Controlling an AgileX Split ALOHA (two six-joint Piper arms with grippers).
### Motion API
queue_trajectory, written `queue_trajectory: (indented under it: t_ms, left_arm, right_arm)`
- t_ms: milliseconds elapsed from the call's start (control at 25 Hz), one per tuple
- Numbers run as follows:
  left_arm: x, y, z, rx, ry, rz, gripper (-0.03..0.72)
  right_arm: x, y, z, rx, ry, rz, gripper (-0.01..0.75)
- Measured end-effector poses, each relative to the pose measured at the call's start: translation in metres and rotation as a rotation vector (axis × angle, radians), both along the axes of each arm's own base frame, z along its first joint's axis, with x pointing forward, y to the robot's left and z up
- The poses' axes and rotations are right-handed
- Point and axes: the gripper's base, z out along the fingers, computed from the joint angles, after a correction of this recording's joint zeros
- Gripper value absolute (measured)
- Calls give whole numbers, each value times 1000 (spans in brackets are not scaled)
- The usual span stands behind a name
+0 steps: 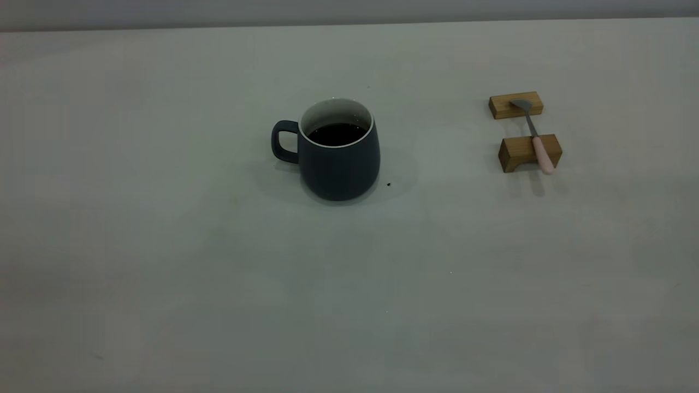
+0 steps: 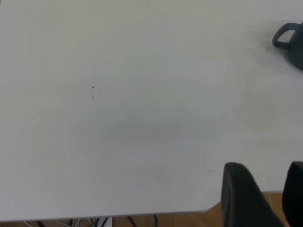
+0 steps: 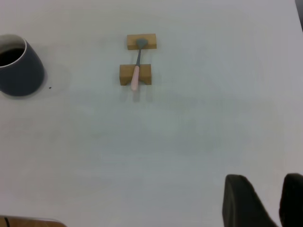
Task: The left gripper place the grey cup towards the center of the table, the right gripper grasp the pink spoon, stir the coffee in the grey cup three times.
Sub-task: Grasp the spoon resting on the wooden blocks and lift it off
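Observation:
The grey cup (image 1: 338, 158) stands upright near the middle of the table (image 1: 164, 245), its handle pointing to the left, with dark coffee (image 1: 336, 134) inside. The pink spoon (image 1: 538, 139) lies across two tan wooden blocks at the right, bowl on the far block, pink handle over the near one. Neither arm shows in the exterior view. My left gripper (image 2: 270, 191) hangs open over the table's edge, far from the cup (image 2: 292, 40). My right gripper (image 3: 267, 201) is open and empty, well away from the spoon (image 3: 136, 71) and the cup (image 3: 19, 68).
The far wooden block (image 1: 516, 105) and the near one (image 1: 528, 153) hold the spoon off the table. A small dark speck (image 1: 389, 184) lies just right of the cup. The table's edge (image 2: 142, 215) shows in the left wrist view, with wooden floor and cables below.

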Motion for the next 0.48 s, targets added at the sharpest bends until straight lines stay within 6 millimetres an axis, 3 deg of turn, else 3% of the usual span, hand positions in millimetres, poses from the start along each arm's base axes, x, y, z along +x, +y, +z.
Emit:
queue_trajectory:
  t_ms: [280, 360, 480]
  left_arm:
    - [0, 0, 0, 0, 0, 0, 287]
    - [0, 0, 0, 0, 0, 0, 287]
    - [0, 0, 0, 0, 0, 0, 287]
  right_arm:
    - [5, 2, 2, 78, 19, -31, 268]
    - [16, 1, 6, 91, 54, -42, 319]
    - [49, 0, 16, 102, 113, -60, 425]
